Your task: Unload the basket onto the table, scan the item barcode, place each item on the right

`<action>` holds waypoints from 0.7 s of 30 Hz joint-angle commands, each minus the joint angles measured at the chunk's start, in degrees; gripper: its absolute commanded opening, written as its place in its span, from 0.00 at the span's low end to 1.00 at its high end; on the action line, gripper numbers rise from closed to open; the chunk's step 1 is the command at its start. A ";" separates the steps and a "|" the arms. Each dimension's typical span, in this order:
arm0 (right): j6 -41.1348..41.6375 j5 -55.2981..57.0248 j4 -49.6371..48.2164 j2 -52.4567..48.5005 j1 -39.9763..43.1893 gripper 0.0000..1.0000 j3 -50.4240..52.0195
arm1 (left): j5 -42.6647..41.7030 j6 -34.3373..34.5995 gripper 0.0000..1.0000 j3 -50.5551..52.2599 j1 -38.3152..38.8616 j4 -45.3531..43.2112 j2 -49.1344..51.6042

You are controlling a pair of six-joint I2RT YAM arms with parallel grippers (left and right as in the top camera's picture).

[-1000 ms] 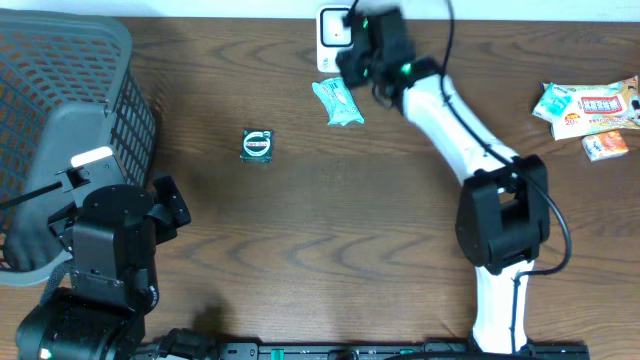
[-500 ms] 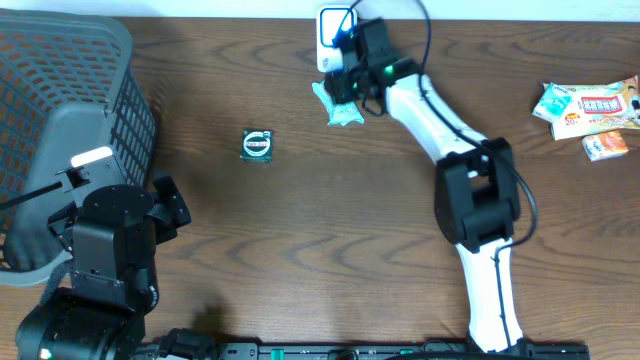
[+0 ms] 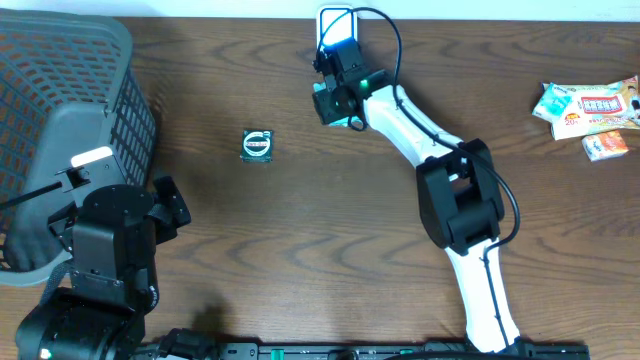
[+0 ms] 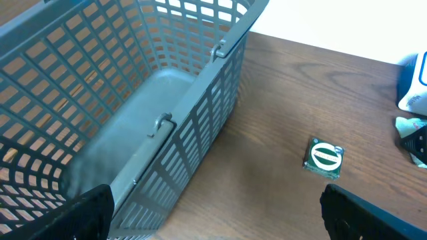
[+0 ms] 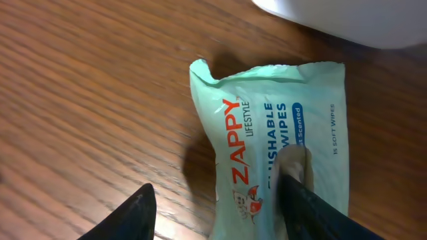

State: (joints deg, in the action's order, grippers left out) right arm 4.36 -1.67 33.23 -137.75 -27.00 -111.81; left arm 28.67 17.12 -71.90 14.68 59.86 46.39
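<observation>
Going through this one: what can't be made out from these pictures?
Wipes pack: no barcode shows; right wrist gives only its printed front, cut by the lower edge.
Same pack, overhead: almost wholly under the right gripper.
Scanner: left wrist's right edge cuts it off.
Small green item: label too small, overhead and left wrist.

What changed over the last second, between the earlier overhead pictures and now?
The right gripper swung left and toward the robot, from beside the white scanner to over the Zappy wipes pack. One finger lies over the pack, the other beside it; the jaws are apart, nothing is gripped. The pack, the small green box, the basket, the snack packs and the left gripper stayed put.
</observation>
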 commanded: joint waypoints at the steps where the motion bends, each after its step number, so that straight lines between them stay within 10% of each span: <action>1: -1.29 4.76 0.79 -2.47 -0.22 0.47 -0.46 | 0.50 0.13 0.98 -0.55 -0.13 0.13 0.02; 8: -1.27 4.76 1.99 -3.43 -0.68 0.01 -0.59 | 0.48 0.13 0.98 -0.55 -0.13 0.13 0.02; 21: -1.44 10.93 3.19 3.54 -0.85 0.01 -6.71 | 0.50 0.11 0.98 -0.55 -0.13 0.13 0.02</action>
State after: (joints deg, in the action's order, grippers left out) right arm 3.18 7.18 36.62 -138.72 -27.42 -116.36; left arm 28.67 17.15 -71.90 14.68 59.86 46.39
